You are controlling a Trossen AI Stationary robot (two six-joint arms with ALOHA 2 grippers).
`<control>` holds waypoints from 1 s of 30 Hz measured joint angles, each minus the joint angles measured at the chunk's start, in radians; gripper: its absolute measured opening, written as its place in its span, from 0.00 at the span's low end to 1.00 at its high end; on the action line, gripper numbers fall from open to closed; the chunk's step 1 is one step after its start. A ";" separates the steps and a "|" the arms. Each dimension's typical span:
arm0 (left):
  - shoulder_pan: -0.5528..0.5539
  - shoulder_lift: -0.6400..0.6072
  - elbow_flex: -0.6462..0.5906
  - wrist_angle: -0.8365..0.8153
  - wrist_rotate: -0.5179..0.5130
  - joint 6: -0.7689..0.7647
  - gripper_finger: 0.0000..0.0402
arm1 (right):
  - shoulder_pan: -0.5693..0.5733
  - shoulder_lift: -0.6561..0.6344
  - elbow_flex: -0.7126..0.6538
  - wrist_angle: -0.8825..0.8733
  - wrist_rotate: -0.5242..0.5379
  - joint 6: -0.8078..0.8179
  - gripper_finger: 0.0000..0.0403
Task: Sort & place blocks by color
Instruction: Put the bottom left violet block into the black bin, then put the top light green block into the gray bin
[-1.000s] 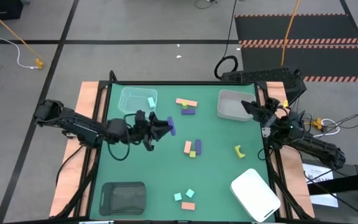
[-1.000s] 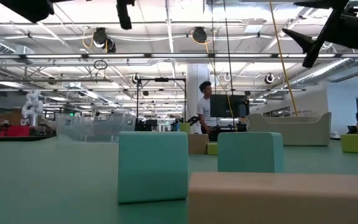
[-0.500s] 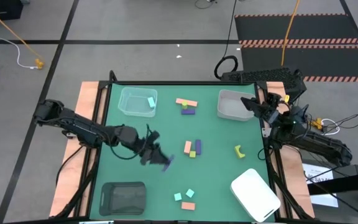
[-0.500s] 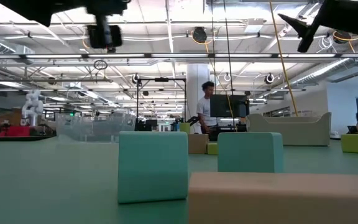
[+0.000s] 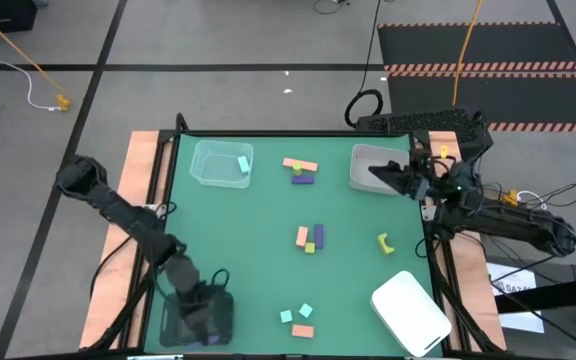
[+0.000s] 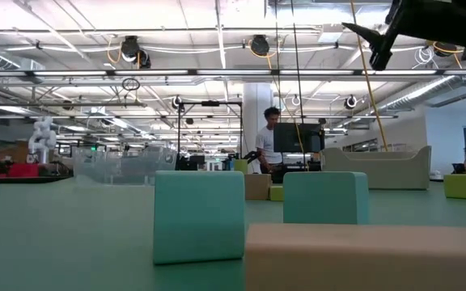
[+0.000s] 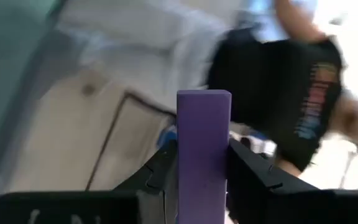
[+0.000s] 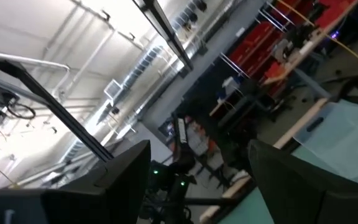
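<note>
My left gripper (image 5: 211,322) hovers over the dark tray (image 5: 173,325) at the near left, shut on a purple block (image 7: 204,143). My right gripper (image 5: 380,175) stands open and high over the pale bin (image 5: 368,158) at the far right, with nothing between its fingers (image 8: 123,180). A teal block (image 5: 243,163) lies in the clear tray (image 5: 208,165). Salmon, purple and yellow-green blocks (image 5: 301,170) lie at the far middle, and three more (image 5: 311,238) in the centre. A curved yellow-green piece (image 5: 385,241) lies to their right. Two teal blocks (image 6: 199,216) and a salmon bar (image 6: 362,257) sit near the front edge. My left gripper pinches the purple block's two opposite long sides (image 7: 185,171) between its two fingers (image 7: 250,177). The block lies across the fingers and its ends stick out to either side. It is lifted clear of the table and the tray.
A white tray lid (image 5: 411,313) lies at the near right corner. The table's wooden side rails (image 5: 118,290) run along both sides. Green table surface (image 5: 238,250) lies bare between the trays and the block groups. A person stands in the room beyond the table.
My left gripper has swung from the table's middle toward the near left corner, over the dark tray. It rolled about its own line and sank a good way, carrying the purple block. My right gripper has shifted slightly toward the table's left, over the pale bin.
</note>
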 joint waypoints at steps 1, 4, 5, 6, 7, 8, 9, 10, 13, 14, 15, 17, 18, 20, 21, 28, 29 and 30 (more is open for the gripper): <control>-0.024 0.000 0.000 -0.057 -0.003 -0.021 0.25 | 0.007 0.010 0.000 0.000 0.000 -0.009 0.66; -0.073 0.000 0.000 -0.233 -0.011 -0.078 0.25 | 0.023 0.036 0.000 -0.004 0.001 -0.031 0.66; -0.083 0.000 0.000 -0.270 -0.023 -0.088 0.25 | 0.027 0.043 0.000 -0.004 0.001 -0.038 0.66; -0.092 0.000 0.000 -0.291 -0.036 -0.093 0.25 | 0.031 0.050 0.000 -0.004 0.001 -0.045 0.66; -0.099 0.000 0.000 -0.298 -0.052 -0.095 0.25 | 0.034 0.057 0.000 -0.004 0.001 -0.048 0.66; -0.106 0.000 0.000 -0.298 -0.072 -0.096 0.25 | 0.036 0.063 0.000 -0.004 0.001 -0.050 0.66; -0.112 0.000 0.000 -0.297 -0.092 -0.096 0.25 | 0.036 0.068 0.000 -0.004 0.001 -0.050 0.66; -0.114 0.000 0.000 -0.295 -0.109 -0.096 0.25 | 0.036 0.074 0.000 -0.004 0.002 -0.050 0.66; -0.115 0.000 0.000 -0.297 -0.122 -0.096 0.25 | 0.036 0.090 0.000 -0.004 0.002 -0.055 0.66; -0.115 0.000 0.000 -0.301 -0.123 -0.096 0.25 | 0.036 0.095 0.000 -0.005 0.003 -0.060 0.66; -0.115 0.000 0.000 -0.308 -0.123 -0.096 0.26 | 0.036 0.098 0.000 -0.005 0.003 -0.068 0.66; -0.115 0.000 0.000 -0.335 -0.123 -0.097 0.31 | 0.036 0.105 0.000 -0.005 0.003 -0.080 0.66; -0.114 0.000 0.000 -0.355 -0.123 -0.103 0.35 | 0.036 0.108 0.000 -0.005 0.003 -0.080 0.66; -0.111 0.000 0.000 -0.394 -0.123 -0.108 0.45 | 0.036 0.111 0.000 -0.005 0.003 -0.080 0.66; -0.109 0.000 0.000 -0.409 -0.123 -0.109 0.49 | 0.036 0.111 0.000 -0.005 0.003 -0.080 0.66; -0.098 0.000 0.000 -0.389 -0.160 -0.165 0.64 | 0.036 0.112 0.000 -0.005 0.003 -0.100 0.66; -0.099 0.000 0.000 -0.375 -0.177 -0.168 0.64 | 0.036 0.112 0.000 -0.005 0.003 -0.107 0.66; -0.100 0.000 0.000 -0.354 -0.199 -0.168 0.64 | 0.036 0.112 0.000 -0.005 0.003 -0.111 0.66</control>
